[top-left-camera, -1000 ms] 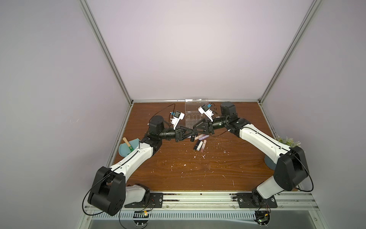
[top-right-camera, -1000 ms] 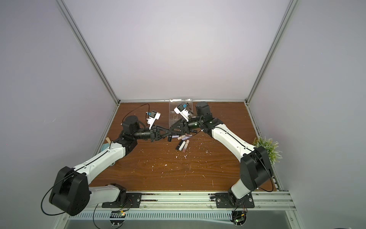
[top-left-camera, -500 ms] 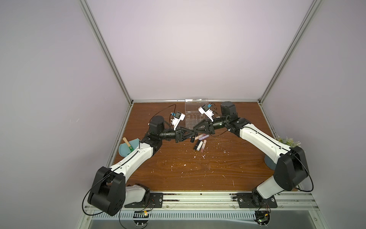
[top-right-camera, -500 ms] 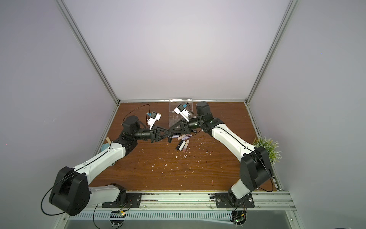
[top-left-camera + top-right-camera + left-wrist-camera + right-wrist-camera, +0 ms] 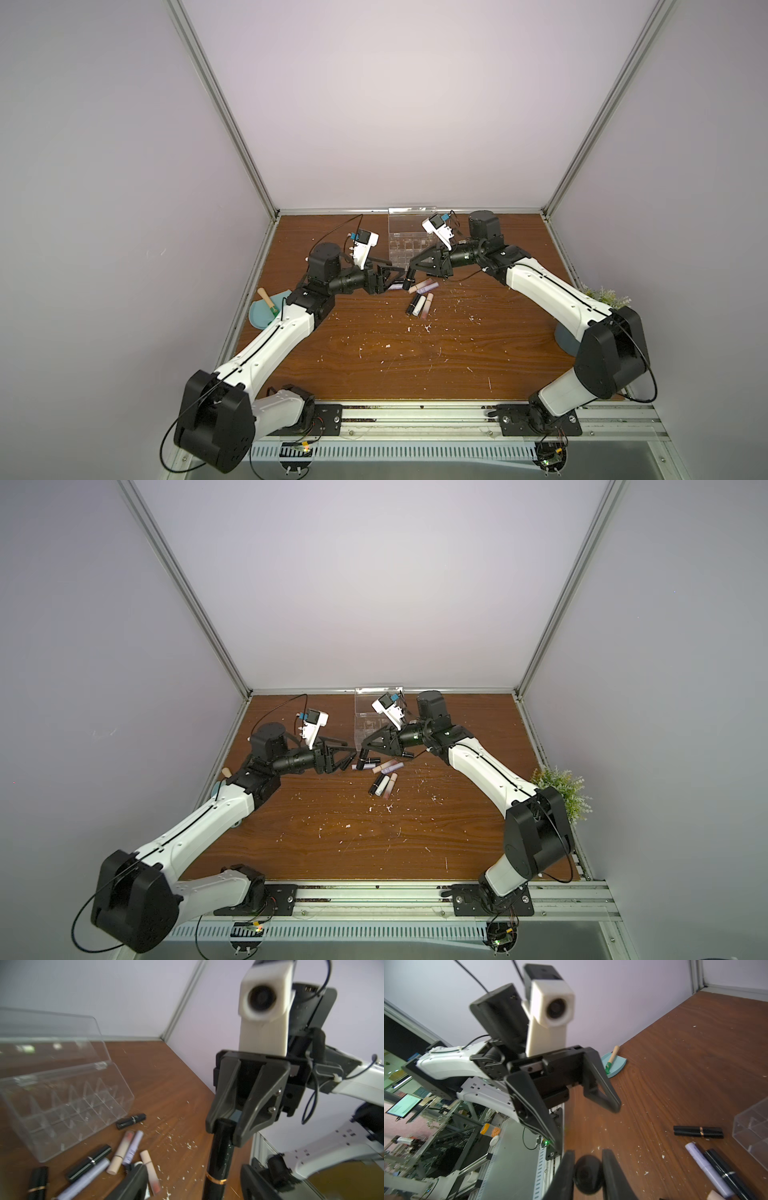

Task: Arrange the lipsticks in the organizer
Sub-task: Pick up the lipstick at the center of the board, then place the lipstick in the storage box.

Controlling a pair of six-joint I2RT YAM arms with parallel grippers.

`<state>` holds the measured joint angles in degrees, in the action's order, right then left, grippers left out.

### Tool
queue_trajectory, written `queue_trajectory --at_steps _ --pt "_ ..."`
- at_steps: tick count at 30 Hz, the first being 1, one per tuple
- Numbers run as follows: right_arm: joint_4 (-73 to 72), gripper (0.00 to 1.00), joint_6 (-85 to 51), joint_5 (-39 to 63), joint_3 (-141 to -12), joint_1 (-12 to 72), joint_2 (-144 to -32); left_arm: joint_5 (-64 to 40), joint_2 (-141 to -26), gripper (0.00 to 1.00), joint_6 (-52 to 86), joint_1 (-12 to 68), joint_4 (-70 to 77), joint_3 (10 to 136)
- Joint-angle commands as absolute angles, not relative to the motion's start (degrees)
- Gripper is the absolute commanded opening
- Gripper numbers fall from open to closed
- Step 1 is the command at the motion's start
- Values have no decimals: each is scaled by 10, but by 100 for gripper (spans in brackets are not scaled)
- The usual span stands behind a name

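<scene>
My right gripper is shut on a glossy black lipstick with a gold band, holding it by its upper end above the table. My left gripper stands open around the tube's lower part, its fingers apart from it. In both top views the two grippers meet just in front of the clear organizer, whose lid is raised and whose cells look empty. Several loose lipsticks, black, beige, lilac and pink, lie on the wood in front of the organizer.
A teal dustpan with a wooden-handled green brush sits at the table's left edge. A small plant stands at the right edge. White crumbs are scattered over the brown table.
My left gripper has opened and let go of the black lipstick. The right gripper closed on that lipstick and now holds it alone. Both arms have barely shifted.
</scene>
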<state>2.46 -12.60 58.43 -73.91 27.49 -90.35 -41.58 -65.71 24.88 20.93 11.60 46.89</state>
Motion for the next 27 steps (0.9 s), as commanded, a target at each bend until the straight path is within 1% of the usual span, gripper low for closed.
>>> queue_trajectory --at_steps 1,8,13,17,19,23,27 --pt "34 9 -106 513 -753 269 -892 -264 -617 74 233 213 134 464" --pt "31 9 -80 319 -756 268 -887 -177 -584 73 252 213 234 371" --pt "-5 8 -64 193 -756 268 -903 -125 -593 72 268 214 366 269" --pt "-42 8 -53 102 -757 268 -924 -87 -608 72 251 214 429 217" --pt "-57 9 -45 68 -759 267 -936 -76 -613 72 238 213 445 202" --pt "-76 10 -41 43 -773 265 -970 -67 -616 72 225 213 457 193" --pt "-134 10 -46 1 -760 264 -998 -62 -628 72 215 214 461 194"
